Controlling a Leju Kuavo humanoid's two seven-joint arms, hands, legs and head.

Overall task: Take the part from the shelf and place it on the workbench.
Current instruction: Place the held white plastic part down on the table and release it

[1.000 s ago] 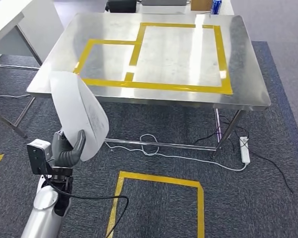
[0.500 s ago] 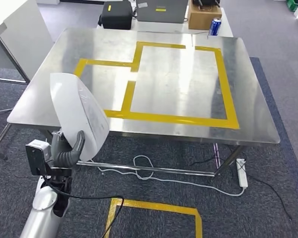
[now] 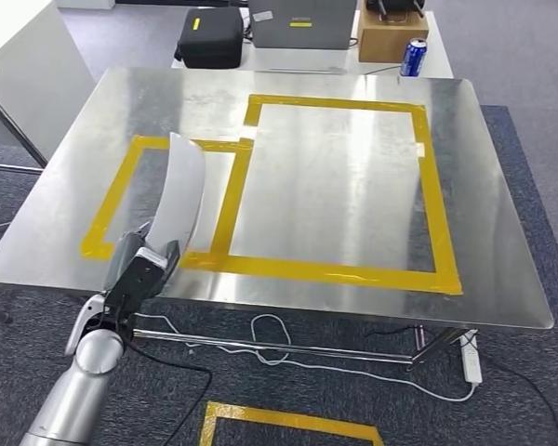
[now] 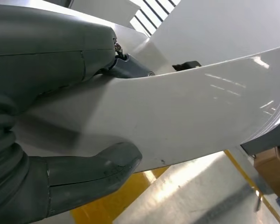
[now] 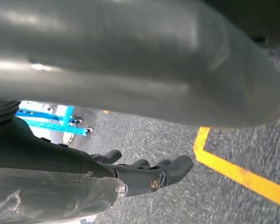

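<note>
Left hand [image 3: 137, 269] grips curved white part [image 3: 179, 190] above table [image 3: 318, 186] near front-left corner (thumb clamped underneath); right hand [image 5: 145, 175] holds nothing, fingers loosely extended.

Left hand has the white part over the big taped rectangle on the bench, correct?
Not quite. In the head view the left hand holds the white part over the small taped rectangle at the bench's left end, not the big one.
</note>
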